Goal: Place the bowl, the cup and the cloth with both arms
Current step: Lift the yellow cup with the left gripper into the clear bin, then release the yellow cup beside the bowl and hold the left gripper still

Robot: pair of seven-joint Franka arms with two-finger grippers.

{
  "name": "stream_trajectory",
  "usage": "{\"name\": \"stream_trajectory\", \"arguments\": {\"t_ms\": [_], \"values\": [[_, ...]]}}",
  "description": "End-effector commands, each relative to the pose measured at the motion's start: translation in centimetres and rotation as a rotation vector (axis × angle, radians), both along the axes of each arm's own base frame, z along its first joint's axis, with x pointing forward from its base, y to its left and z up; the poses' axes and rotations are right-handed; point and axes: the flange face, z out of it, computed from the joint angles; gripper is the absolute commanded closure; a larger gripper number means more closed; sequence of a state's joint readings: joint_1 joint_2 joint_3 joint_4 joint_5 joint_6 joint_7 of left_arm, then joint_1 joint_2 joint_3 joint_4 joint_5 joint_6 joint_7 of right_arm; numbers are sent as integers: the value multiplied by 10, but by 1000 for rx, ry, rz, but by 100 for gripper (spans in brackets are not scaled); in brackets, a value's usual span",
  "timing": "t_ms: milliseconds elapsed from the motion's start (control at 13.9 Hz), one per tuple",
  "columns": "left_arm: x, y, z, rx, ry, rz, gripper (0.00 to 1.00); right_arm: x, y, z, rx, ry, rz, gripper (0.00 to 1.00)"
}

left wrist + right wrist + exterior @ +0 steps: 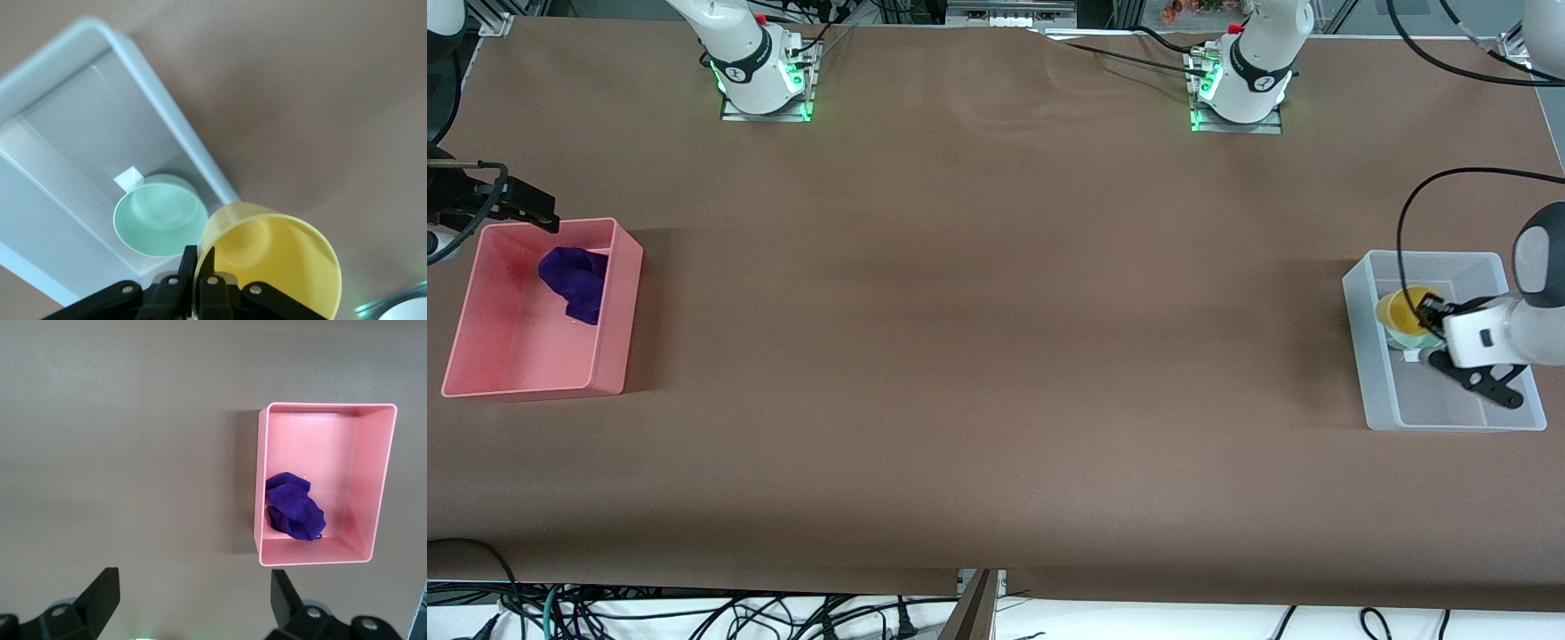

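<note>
My left gripper [1427, 311] is shut on the rim of the yellow cup [1399, 309] and holds it tilted over the clear bin [1360, 347] at the left arm's end of the table. The mint-green bowl [1405, 340] stands in that bin, partly hidden under the cup. The left wrist view shows the gripper [198, 267] pinching the cup [280, 260] beside the bowl [160, 213]. The purple cloth [574, 280] lies bunched in the pink bin [618, 311] at the right arm's end. My right gripper [527, 209] hangs open and empty over that bin's edge. The right wrist view shows it [193, 597] and the cloth [293, 508].
A small white tag [129, 179] lies on the clear bin's floor [60, 153] beside the bowl. The pink bin [373, 480] holds only the cloth. Brown table [996, 356] stretches between the two bins. Cables hang below the table's near edge.
</note>
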State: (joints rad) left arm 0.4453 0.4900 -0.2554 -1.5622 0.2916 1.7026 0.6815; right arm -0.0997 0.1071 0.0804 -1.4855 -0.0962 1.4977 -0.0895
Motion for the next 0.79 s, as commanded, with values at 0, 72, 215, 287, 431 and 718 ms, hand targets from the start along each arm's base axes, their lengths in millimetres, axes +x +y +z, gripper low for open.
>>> {"name": "stream_trajectory", "arguments": {"t_ms": [0, 72, 215, 287, 431, 718], "values": [[-37, 52, -28, -39, -22, -66, 100, 0, 0, 8, -1, 0, 13, 0], [-46, 63, -43, -54, -36, -85, 100, 2, 0, 8, -2, -2, 14, 0], [-65, 83, -67, -69, -63, -76, 100, 3, 0, 7, 0, 2, 15, 0], [-66, 81, -74, -72, -70, -81, 100, 3, 0, 8, 0, 0, 18, 0], [-66, 81, -82, -88, -69, -72, 100, 3, 0, 8, 0, -1, 18, 0], [-64, 81, -86, -92, -81, -71, 100, 3, 1, 8, 3, -2, 16, 0]]}}
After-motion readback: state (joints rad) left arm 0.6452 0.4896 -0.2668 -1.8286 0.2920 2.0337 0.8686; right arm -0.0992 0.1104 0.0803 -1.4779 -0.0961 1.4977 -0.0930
